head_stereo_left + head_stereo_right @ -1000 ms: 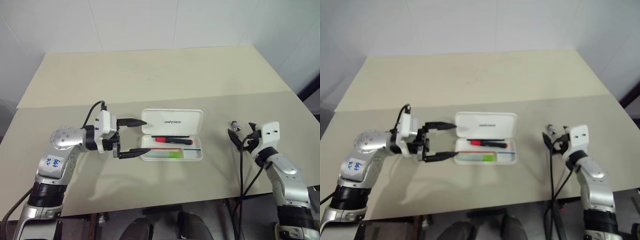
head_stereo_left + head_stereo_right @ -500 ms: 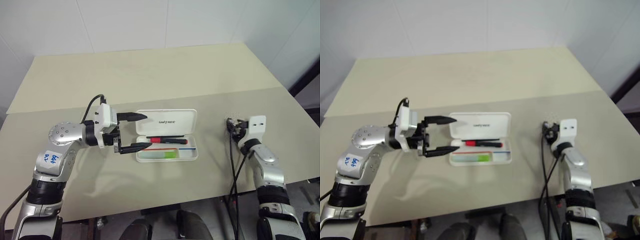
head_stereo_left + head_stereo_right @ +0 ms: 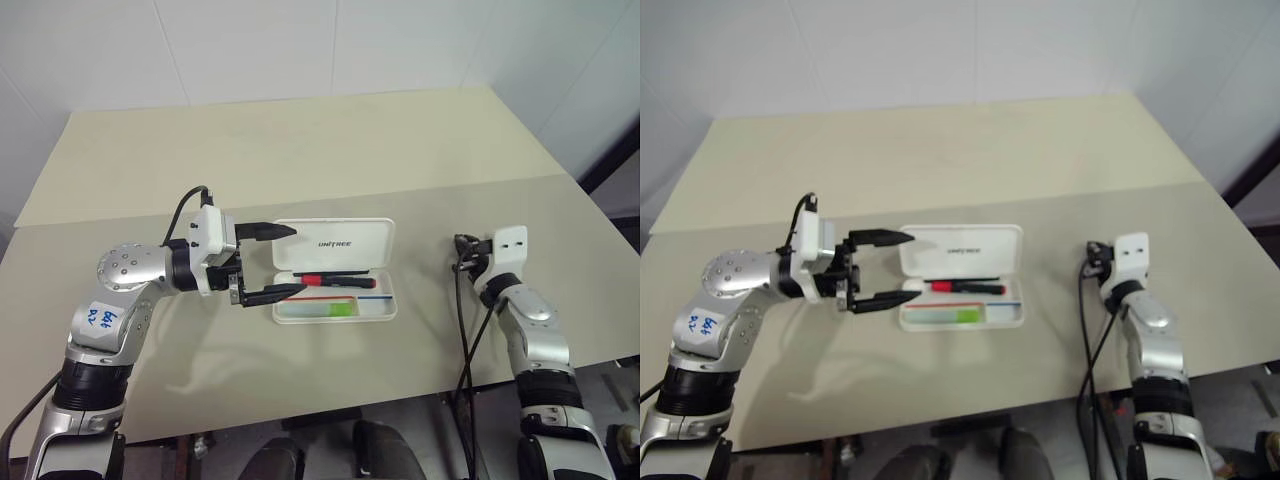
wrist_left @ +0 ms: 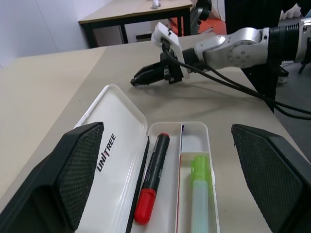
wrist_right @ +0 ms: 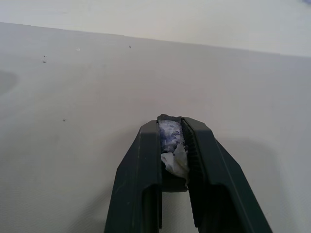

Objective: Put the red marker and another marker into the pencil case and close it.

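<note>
While the pencil case [image 3: 335, 270] lies open mid-table, the red marker [image 3: 326, 280] and green-capped marker [image 3: 330, 309] rest inside it. At its nine o'clock, the left gripper [image 3: 281, 261] is spread wide. At three o'clock, the right gripper [image 5: 172, 136] pinches a crumpled whitish-blue scrap [image 5: 172, 145].

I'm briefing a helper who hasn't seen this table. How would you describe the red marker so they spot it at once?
On the beige table lies an open white pencil case, just off the left pincer. The red marker lies in the tray's compartment beside the lid: slim black barrel, red cap. Its neighbour is pale mint with a lime-green cap.
</note>
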{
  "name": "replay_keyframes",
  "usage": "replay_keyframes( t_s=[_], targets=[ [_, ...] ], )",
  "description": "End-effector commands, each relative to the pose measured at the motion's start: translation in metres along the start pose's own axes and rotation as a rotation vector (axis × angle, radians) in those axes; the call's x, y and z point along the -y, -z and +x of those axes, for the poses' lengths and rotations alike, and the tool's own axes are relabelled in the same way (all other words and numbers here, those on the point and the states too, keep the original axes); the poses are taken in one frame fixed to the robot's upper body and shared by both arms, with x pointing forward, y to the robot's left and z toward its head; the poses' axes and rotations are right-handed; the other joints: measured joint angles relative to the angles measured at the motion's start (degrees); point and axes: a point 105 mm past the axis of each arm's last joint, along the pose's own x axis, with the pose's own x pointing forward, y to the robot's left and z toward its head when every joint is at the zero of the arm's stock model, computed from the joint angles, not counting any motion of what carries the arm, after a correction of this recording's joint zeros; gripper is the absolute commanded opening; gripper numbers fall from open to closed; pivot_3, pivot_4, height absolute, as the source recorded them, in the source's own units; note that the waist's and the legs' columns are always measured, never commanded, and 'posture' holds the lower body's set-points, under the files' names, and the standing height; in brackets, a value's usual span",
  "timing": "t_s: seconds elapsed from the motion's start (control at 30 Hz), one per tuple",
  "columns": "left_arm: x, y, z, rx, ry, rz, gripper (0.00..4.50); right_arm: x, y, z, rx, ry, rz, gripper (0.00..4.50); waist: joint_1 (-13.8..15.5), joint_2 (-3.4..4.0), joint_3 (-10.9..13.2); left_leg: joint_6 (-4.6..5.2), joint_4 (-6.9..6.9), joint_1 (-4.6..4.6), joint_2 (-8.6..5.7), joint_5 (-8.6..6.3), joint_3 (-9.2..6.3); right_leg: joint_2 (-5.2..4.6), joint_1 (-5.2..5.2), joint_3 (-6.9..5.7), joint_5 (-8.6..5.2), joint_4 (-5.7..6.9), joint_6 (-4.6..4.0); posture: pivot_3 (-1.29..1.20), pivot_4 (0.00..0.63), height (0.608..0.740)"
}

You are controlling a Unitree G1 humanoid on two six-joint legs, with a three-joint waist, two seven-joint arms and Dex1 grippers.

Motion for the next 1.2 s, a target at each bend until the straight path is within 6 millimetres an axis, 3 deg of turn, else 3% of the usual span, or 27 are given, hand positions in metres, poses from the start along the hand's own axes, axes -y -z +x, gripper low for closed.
replay_keyframes(
  t_s=[0.03,0.2,0.33,0.43,0.57,0.93,1.2],
  targets=[
    [0.002,-0.01,0.0,0.038,-0.001,0.044,4.5,0.004,-0.026,-0.004,0.085,-0.021,-0.06,0.33,-0.01,0.0,0.0,0.0,0.0,0.0,0.0,0.0,0.0,0.0,0.0,0.0,0.0,0.0,0.0,0.0,0.15,0.74],
    [0.002,-0.009,-0.002,0.038,-0.003,0.042,4.5,-0.017,-0.047,-0.015,0.162,-0.216,-0.061,0.33,0.01,0.01,0.01,0.0,-0.01,0.0,0.02,0.0,0.0,0.0,-0.01,0.0,0.0,-0.01,0.0,0.0,0.15,0.74],
    [0.004,-0.005,-0.005,0.027,-0.003,0.032,4.5,-0.044,-0.066,-0.048,0.235,-0.554,-0.062,0.33,0.23,0.03,0.02,0.0,-0.01,-0.03,0.02,0.0,-0.03,-0.01,0.0,0.0,0.01,-0.03,0.01,0.0,0.15,0.74],
    [0.009,0.001,-0.008,0.01,0.01,0.016,4.5,-0.053,-0.067,-0.074,0.177,-0.789,-0.141,0.33,0.33,0.06,0.04,0.04,0.0,-0.05,0.01,-0.02,-0.03,-0.02,0.04,0.02,0.01,-0.12,0.02,0.0,0.15,0.74],
    [0.016,0.007,-0.009,-0.001,0.032,0.0,4.5,-0.066,-0.069,-0.09,0.125,-1.006,-0.206,0.33,0.33,0.03,0.03,0.08,0.01,-0.06,0.01,-0.05,0.0,-0.04,0.11,0.05,0.02,-0.26,0.03,0.0,0.15,0.74],
    [0.034,0.011,0.002,0.026,0.057,-0.04,4.5,-0.119,-0.068,-0.089,0.15,-1.313,-0.192,0.33,0.95,-0.06,-0.02,0.03,0.05,-0.05,0.07,-0.04,0.01,-0.02,0.11,0.04,0.03,-0.28,0.03,0.0,0.15,0.74],
    [0.041,0.015,0.004,0.03,0.062,-0.063,4.5,-0.127,-0.054,-0.081,0.125,-1.378,-0.188,0.33,1.71,-0.05,-0.01,0.09,0.05,-0.08,-0.01,-0.07,-0.01,-0.06,0.05,-0.01,0.06,-0.25,-0.02,0.0,0.15,0.74]
  ],
)
